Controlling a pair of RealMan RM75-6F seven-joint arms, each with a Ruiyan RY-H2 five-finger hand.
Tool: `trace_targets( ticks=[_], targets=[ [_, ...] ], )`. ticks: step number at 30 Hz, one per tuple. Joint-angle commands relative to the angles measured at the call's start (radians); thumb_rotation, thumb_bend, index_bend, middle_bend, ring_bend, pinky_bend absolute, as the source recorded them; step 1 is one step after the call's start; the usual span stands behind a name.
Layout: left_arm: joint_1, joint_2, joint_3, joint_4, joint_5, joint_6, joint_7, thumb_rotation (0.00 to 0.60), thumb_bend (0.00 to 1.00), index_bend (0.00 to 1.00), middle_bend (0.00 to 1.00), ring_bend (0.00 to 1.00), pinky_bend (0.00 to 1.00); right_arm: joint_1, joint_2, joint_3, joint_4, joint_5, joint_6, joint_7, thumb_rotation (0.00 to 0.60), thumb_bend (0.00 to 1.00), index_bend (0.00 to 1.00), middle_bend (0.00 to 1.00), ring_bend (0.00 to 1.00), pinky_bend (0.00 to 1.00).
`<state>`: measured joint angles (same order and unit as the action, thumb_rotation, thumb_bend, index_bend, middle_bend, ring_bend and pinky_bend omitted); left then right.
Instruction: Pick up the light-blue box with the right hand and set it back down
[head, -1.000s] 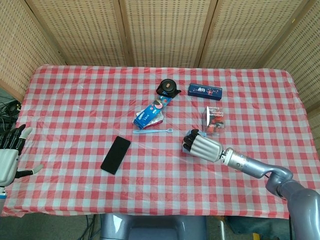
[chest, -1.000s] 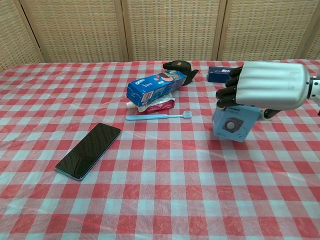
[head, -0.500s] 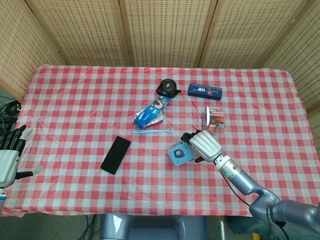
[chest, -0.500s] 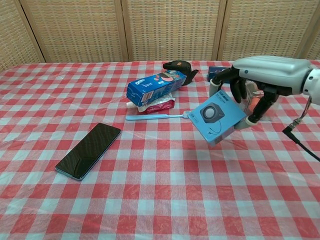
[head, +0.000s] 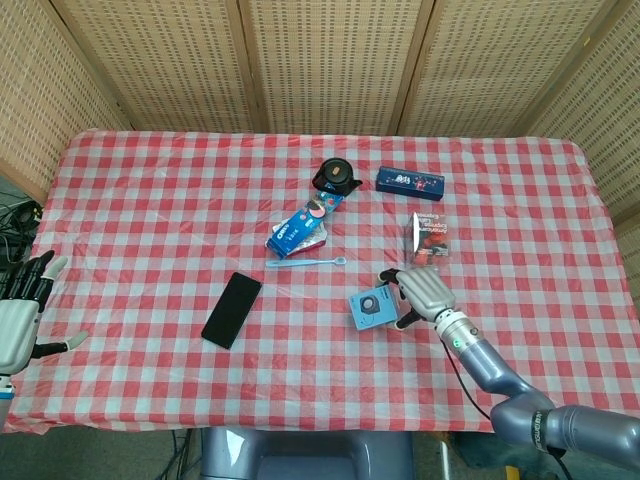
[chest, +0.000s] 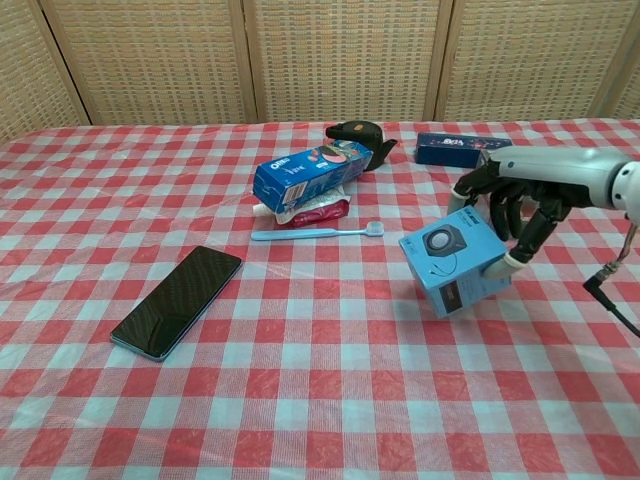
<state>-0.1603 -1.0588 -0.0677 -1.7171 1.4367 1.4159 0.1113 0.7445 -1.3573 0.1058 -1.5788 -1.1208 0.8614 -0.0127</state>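
The light-blue box (chest: 453, 258) with a round dark print on its face sits tilted in my right hand (chest: 522, 202), low over the tablecloth; whether its lower corner touches the cloth I cannot tell. The fingers (chest: 497, 192) curl over its far top edge and the thumb presses its right side. In the head view the box (head: 372, 308) lies just left of the right hand (head: 423, 292). My left hand (head: 18, 318) hovers at the table's left edge, fingers spread, holding nothing.
A blue cookie box (chest: 312, 172) over a red packet, a light-blue toothbrush (chest: 317, 232) and a black phone (chest: 177, 300) lie left of the box. A dark blue box (chest: 455, 148) and a black round object (head: 335, 177) lie behind. A red-printed packet (head: 428, 236) stands beyond the hand.
The right hand swung the box up and turned its face toward the front, then lowered it closer to the cloth and slightly right. The left hand stayed put.
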Motion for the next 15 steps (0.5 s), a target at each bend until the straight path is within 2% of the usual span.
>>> trace_targets(
  ticks=[1,3,5,8,15],
  targets=[
    [0.0,0.001,0.0,-0.001,-0.001,-0.001,0.0,0.6,0.0,0.0,0.0,0.0,0.0,0.0,0.002,0.011,-0.015,0.068,-0.037,-0.011,0.6,0.27,0.3,0.29,0.26,0.3],
    [0.001,0.002,0.001,-0.002,0.0,0.0,0.0,0.6,0.0,0.0,0.0,0.0,0.0,0.0,0.022,0.007,-0.025,0.082,-0.07,0.0,0.6,0.13,0.12,0.07,0.06,0.1],
    [0.001,0.002,0.002,-0.004,0.003,0.001,0.0,0.6,0.0,0.0,0.0,0.0,0.0,-0.008,0.037,0.009,-0.031,0.062,-0.064,0.013,0.6,0.07,0.04,0.0,0.0,0.02],
    [0.002,0.003,0.004,-0.006,0.007,0.003,-0.001,0.6,0.0,0.0,0.0,0.0,0.0,-0.027,0.061,0.012,-0.046,0.022,-0.039,0.034,0.6,0.06,0.0,0.0,0.0,0.0],
    [0.007,0.008,0.008,-0.01,0.024,0.017,-0.011,0.6,0.0,0.0,0.0,0.0,0.0,-0.075,0.149,0.011,-0.114,-0.057,0.015,0.086,0.6,0.06,0.0,0.0,0.0,0.0]
  ],
)
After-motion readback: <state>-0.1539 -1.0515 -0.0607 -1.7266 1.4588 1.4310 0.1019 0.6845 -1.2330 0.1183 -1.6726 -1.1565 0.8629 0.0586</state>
